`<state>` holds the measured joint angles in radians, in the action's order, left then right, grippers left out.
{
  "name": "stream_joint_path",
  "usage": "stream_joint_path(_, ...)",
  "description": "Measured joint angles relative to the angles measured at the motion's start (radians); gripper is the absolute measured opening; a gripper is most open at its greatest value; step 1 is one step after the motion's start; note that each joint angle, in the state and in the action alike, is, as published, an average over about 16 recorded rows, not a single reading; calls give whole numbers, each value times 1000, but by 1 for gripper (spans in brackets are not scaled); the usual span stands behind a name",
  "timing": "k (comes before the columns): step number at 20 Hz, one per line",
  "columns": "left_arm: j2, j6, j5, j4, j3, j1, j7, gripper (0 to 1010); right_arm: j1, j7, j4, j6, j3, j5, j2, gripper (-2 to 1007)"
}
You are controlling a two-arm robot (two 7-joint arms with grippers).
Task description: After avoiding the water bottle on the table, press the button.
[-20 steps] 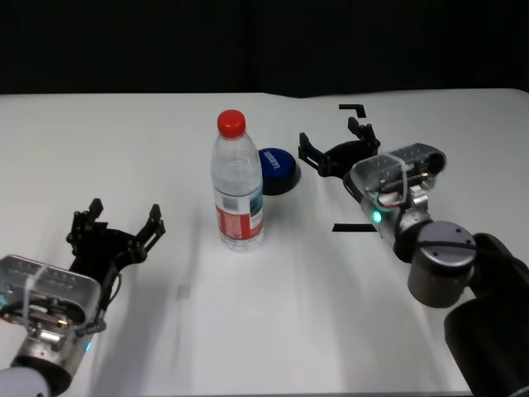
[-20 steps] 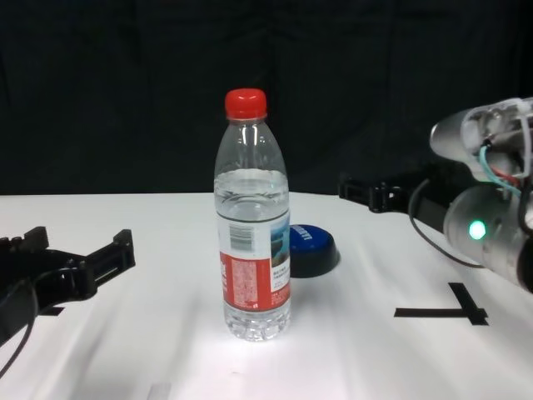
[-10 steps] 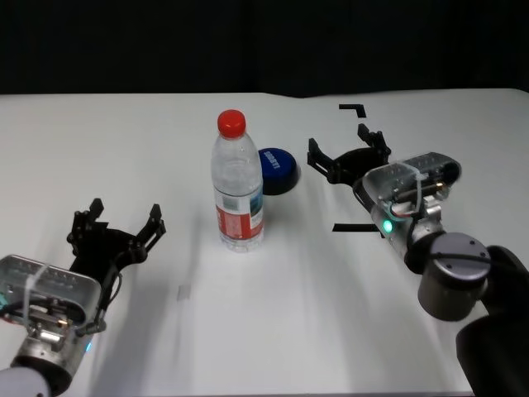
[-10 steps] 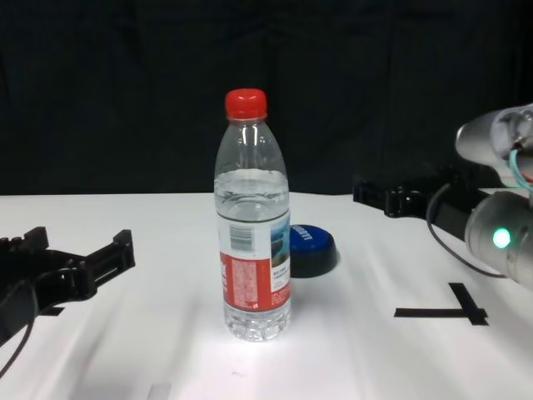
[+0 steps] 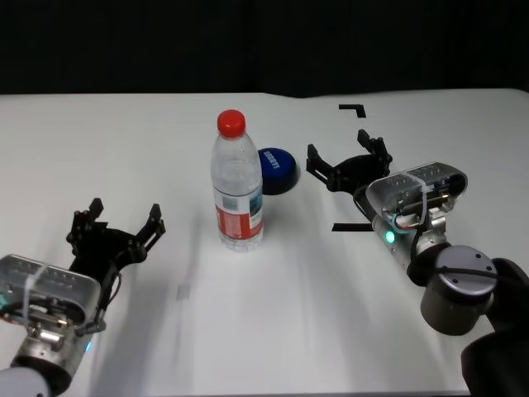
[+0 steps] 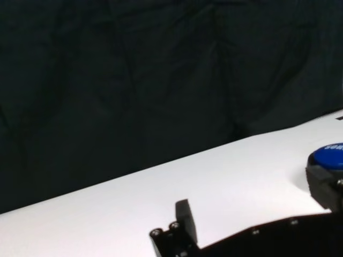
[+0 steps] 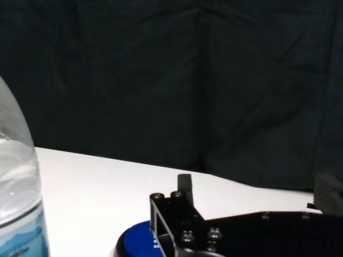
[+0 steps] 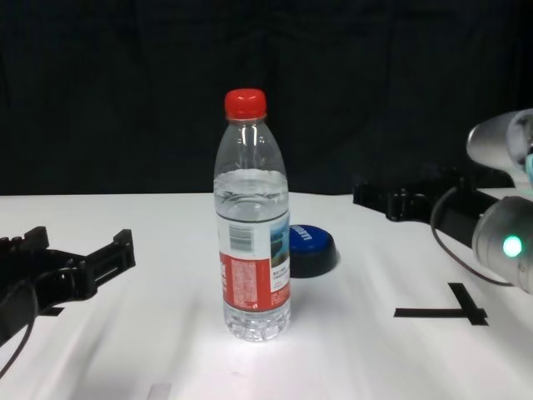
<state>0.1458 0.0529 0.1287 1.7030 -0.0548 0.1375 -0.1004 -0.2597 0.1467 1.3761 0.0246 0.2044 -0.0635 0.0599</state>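
Observation:
The water bottle (image 5: 238, 192) stands upright mid-table, clear with a red cap and a red, white and blue label; it also shows in the chest view (image 8: 253, 242) and at the edge of the right wrist view (image 7: 19, 203). The blue dome button (image 5: 277, 169) on its black base sits just behind and right of the bottle, also in the chest view (image 8: 311, 249). My right gripper (image 5: 347, 162) is open and empty, to the right of the button and apart from it. My left gripper (image 5: 114, 225) is open and empty, parked at the near left of the table (image 5: 273, 289).
Black tape marks lie on the table: a corner mark (image 5: 354, 108) at the back right and a cross mark (image 8: 441, 310) under my right arm. A small grey mark (image 5: 183, 291) lies near the front. A dark curtain closes the back.
My right gripper has drawn back to the right and toward me, away from the button. The bottle, the button and the left arm have not moved.

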Motion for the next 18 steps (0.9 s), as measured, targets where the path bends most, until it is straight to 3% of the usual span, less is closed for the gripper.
stream_joint_path(18, 0, 0, 0, 0, 0, 0, 0, 1003, 144, -19, 168, -33, -11, -18, 10, 1003)
